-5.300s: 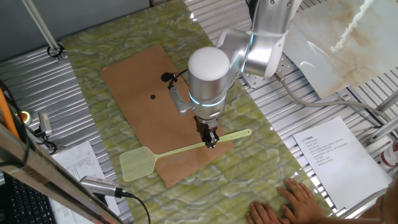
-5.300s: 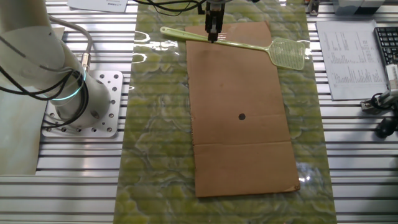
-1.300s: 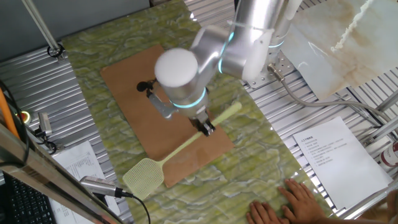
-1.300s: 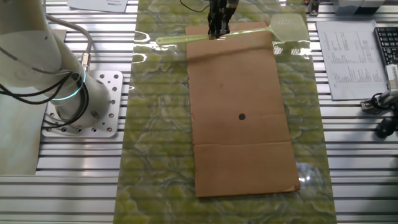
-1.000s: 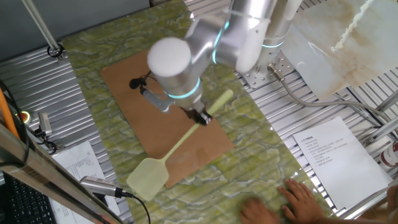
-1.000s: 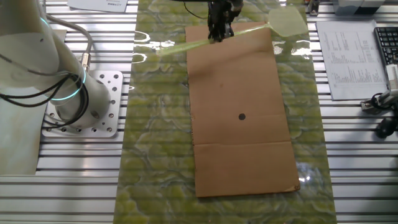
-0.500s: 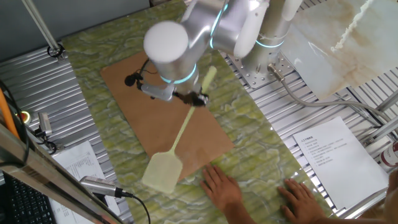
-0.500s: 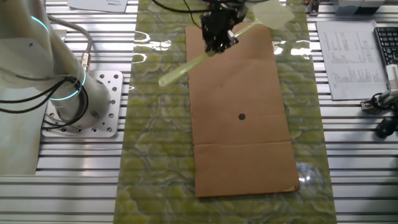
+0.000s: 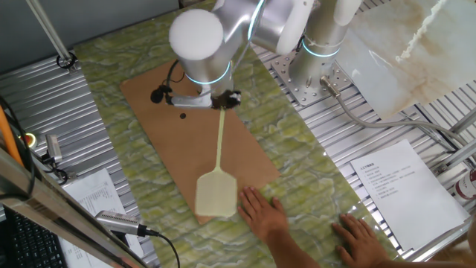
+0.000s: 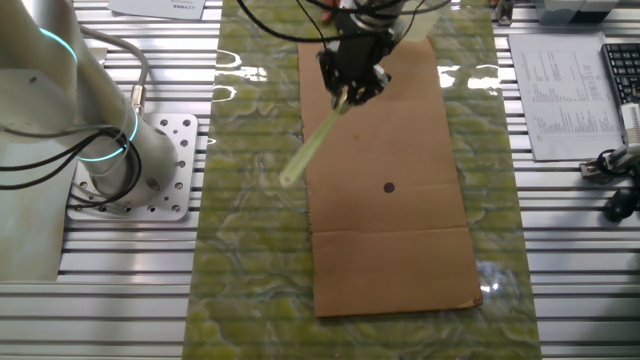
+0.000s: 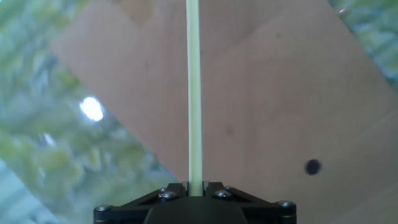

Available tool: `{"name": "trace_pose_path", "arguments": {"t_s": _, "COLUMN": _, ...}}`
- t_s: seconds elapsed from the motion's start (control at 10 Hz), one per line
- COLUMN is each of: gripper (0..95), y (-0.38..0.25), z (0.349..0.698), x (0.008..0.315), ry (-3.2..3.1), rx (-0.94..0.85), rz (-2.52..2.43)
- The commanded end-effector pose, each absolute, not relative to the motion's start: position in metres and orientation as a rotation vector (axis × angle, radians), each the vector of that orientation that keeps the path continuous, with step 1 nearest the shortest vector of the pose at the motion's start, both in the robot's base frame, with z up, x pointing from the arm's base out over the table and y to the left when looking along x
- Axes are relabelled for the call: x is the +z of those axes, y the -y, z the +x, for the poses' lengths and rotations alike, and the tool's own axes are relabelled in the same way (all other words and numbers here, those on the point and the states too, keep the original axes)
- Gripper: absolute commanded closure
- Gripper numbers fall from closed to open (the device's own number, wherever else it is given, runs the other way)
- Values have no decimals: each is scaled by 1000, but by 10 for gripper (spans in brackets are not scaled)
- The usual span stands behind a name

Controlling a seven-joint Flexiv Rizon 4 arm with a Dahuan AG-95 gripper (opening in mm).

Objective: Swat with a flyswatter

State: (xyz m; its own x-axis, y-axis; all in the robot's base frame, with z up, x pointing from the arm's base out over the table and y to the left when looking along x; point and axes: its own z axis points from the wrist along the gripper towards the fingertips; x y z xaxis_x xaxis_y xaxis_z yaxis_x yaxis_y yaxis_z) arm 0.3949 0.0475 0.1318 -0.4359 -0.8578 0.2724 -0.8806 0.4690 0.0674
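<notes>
My gripper [image 9: 223,99] is shut on the thin handle of the pale yellow-green flyswatter [image 9: 220,145]. It holds the swatter over the brown cardboard sheet [image 9: 160,97]. The squarish head [image 9: 216,196] is blurred over the sheet's near end. In the other fixed view the gripper [image 10: 352,88] holds the flyswatter handle [image 10: 312,150], whose free end slants past the cardboard's [image 10: 400,230] edge; the head is partly hidden behind the arm. The hand view has the flyswatter handle [image 11: 194,93] running straight up from the shut gripper [image 11: 195,184]. A black dot [image 9: 183,115] [image 10: 389,187] [image 11: 312,167] marks the cardboard.
A person's hand [image 9: 264,216] lies on the green mat right beside the swatter head, and a second hand [image 9: 364,240] rests nearer the front. Printed sheets [image 9: 398,186] lie at the right. The robot base [image 10: 120,150] stands left of the mat in the other fixed view.
The arm has swung the swatter: the gripper moved back over the cardboard, and the head swept from the front left towards the sheet's near end. A person's hand reached in beside the head.
</notes>
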Motion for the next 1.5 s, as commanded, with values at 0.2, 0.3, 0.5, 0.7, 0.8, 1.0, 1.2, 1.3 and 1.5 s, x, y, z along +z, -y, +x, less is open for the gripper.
{"name": "trace_pose_path", "arguments": {"t_s": 0.2, "gripper": 950, "y": -20, "z": 391, "x": 126, "ry": 2267, "rx": 260, "rz": 1723}}
{"name": "trace_pose_path", "arguments": {"t_s": 0.3, "gripper": 950, "y": -21, "z": 392, "x": 126, "ry": 2312, "rx": 256, "rz": 1674}}
{"name": "trace_pose_path", "arguments": {"t_s": 0.5, "gripper": 950, "y": -27, "z": 395, "x": 127, "ry": 2358, "rx": 229, "rz": 1646}}
{"name": "trace_pose_path", "arguments": {"t_s": 0.7, "gripper": 950, "y": -27, "z": 395, "x": 127, "ry": 2424, "rx": 188, "rz": 1609}}
{"name": "trace_pose_path", "arguments": {"t_s": 0.8, "gripper": 950, "y": -27, "z": 395, "x": 127, "ry": 2443, "rx": 179, "rz": 1600}}
{"name": "trace_pose_path", "arguments": {"t_s": 1.0, "gripper": 950, "y": -34, "z": 395, "x": 127, "ry": 2458, "rx": 156, "rz": 1613}}
{"name": "trace_pose_path", "arguments": {"t_s": 1.2, "gripper": 950, "y": -54, "z": 396, "x": 127, "ry": 2400, "rx": 163, "rz": 1677}}
{"name": "trace_pose_path", "arguments": {"t_s": 1.3, "gripper": 950, "y": -48, "z": 396, "x": 127, "ry": 2377, "rx": 161, "rz": 1705}}
{"name": "trace_pose_path", "arguments": {"t_s": 1.5, "gripper": 950, "y": -10, "z": 396, "x": 116, "ry": 2296, "rx": 169, "rz": 1818}}
